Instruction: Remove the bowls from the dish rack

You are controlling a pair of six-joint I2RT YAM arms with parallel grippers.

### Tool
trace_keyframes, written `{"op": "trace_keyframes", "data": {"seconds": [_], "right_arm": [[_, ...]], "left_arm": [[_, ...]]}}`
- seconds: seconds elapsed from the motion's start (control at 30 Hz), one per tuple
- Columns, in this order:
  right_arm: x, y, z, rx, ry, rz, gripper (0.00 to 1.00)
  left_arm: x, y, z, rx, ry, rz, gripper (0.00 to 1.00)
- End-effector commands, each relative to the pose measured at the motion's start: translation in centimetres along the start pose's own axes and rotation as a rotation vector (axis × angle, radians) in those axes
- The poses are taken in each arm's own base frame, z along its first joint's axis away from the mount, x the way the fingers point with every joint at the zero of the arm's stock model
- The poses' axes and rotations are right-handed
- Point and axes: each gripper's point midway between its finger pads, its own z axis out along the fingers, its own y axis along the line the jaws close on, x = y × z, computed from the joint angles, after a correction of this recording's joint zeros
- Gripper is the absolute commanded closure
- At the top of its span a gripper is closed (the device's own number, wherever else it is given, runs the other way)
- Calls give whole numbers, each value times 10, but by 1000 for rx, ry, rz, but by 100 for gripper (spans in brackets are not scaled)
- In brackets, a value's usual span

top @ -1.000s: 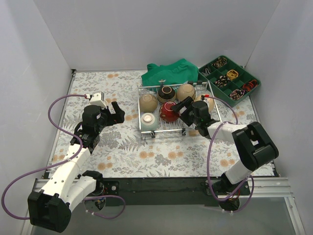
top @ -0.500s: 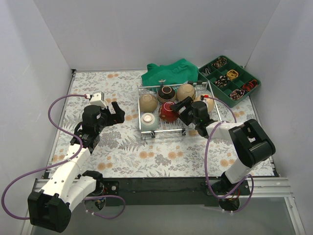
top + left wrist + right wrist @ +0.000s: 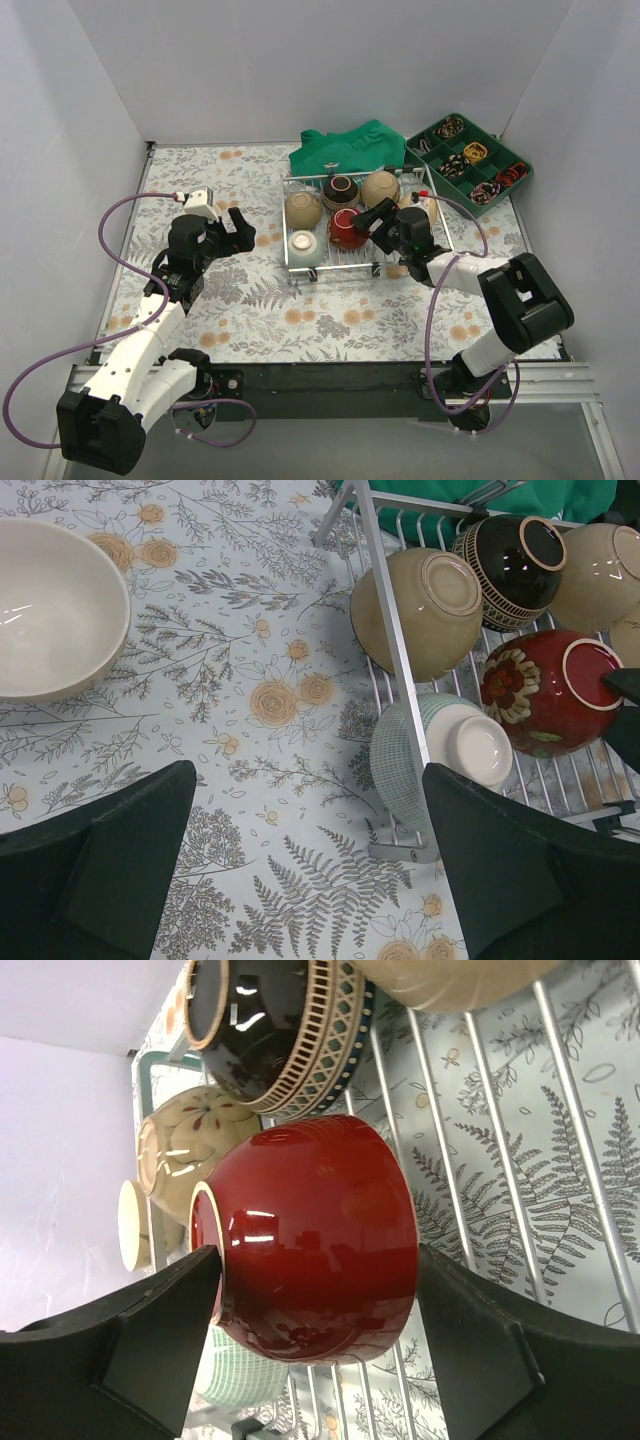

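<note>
The silver wire dish rack (image 3: 290, 232) stands mid-table and also shows in the left wrist view (image 3: 385, 630). It holds a tan bowl (image 3: 303, 208), a black patterned bowl (image 3: 340, 190), a beige bowl (image 3: 381, 187), a green-and-white bowl (image 3: 306, 246) and a red bowl (image 3: 345, 228). My right gripper (image 3: 372, 222) reaches into the rack. In the right wrist view its fingers (image 3: 160, 1330) press the red bowl (image 3: 310, 1230) at rim and base. The bowl sits upside down on the wires. My left gripper (image 3: 234, 230) is open and empty over the table, left of the rack.
A white bowl (image 3: 50, 600) sits upright on the floral tablecloth left of the rack, by my left gripper. A green cloth (image 3: 350, 148) lies behind the rack. A green compartment tray (image 3: 470, 162) stands at the back right. White walls enclose the table.
My right gripper has started to close on the red bowl in the rack. The left arm has not moved.
</note>
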Motion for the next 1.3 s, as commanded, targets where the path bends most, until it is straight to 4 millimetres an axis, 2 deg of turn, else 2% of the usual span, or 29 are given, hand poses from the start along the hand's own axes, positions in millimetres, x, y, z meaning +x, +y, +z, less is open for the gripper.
{"op": "trace_keyframes", "data": {"seconds": [0.0,0.1,0.13,0.37,0.5,0.57,0.67,0.7,0.9,1.07,1.27], "right_arm": [[-23,33,-15,-102,-70,-130,74],[-29,45,-21,-138,-84,-197,87],[-33,51,-23,-147,-94,-212,87],[-40,58,-27,-129,-87,-369,89],[-29,62,-25,-166,-25,-408,89],[-27,63,-22,-175,-10,-419,85],[-19,61,-17,-187,28,-438,72],[-15,64,-16,-208,52,-449,64],[-4,82,-18,-332,112,-549,45],[8,98,-20,-446,172,-586,42],[15,99,-23,-504,202,-557,42]], "left_arm": [[2,-2,-1,14,-2,8,2],[3,-2,0,12,3,10,2],[3,-2,0,12,3,10,2],[5,-1,1,9,11,10,2],[4,-1,1,10,10,10,2],[6,0,2,7,16,10,2],[6,0,2,7,16,10,2],[7,0,2,6,19,10,2],[5,-1,2,7,16,10,2],[6,0,2,7,17,10,2],[6,0,2,7,17,10,2]]}}
